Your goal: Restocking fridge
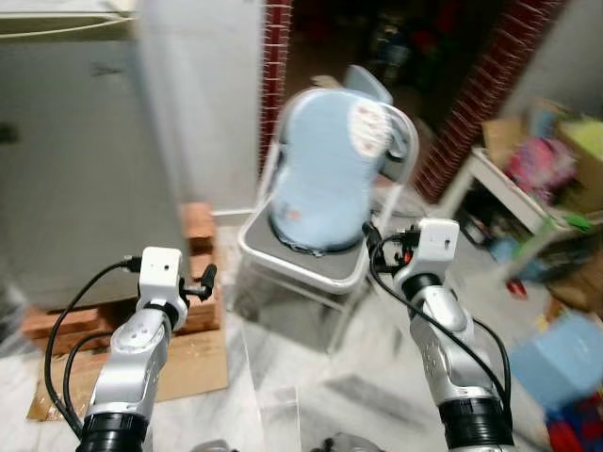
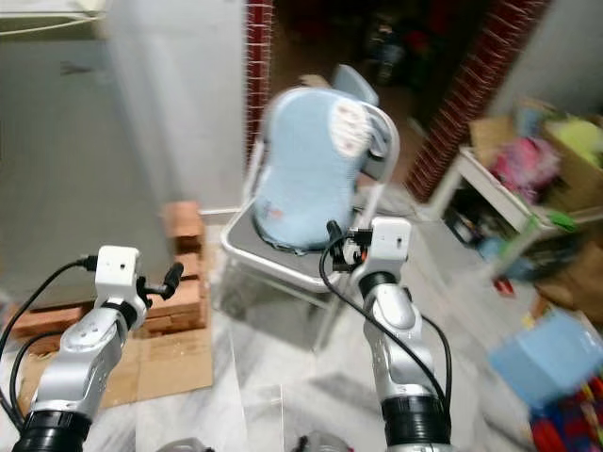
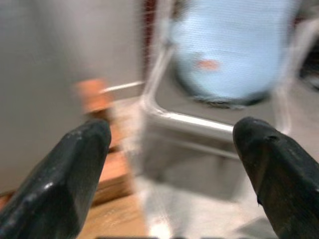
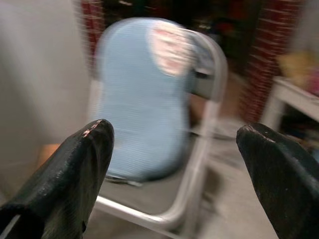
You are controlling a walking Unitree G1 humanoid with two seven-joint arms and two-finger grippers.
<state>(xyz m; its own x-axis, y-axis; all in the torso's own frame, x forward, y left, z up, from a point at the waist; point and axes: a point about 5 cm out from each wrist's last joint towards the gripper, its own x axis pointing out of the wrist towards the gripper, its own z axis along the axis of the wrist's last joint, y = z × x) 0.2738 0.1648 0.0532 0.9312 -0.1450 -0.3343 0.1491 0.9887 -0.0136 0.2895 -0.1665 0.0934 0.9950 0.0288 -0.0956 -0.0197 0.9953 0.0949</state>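
A tall grey-white fridge [image 1: 75,169] stands at the left with its door closed. My left gripper [image 1: 209,281] is held out in front of me, low beside the fridge, open and holding nothing [image 3: 172,164]. Held up at the middle right, my right gripper [image 1: 370,235] is also open and bare [image 4: 174,169], pointing at a folding chair. All views are blurred by motion.
A metal folding chair [image 1: 283,254] with a light blue cushion-like bundle [image 1: 325,174] stands straight ahead. Red bricks [image 1: 198,226] and flat cardboard [image 1: 188,363] lie at the fridge's foot. A cluttered white table [image 1: 499,184] and a blue box [image 1: 565,353] are to the right.
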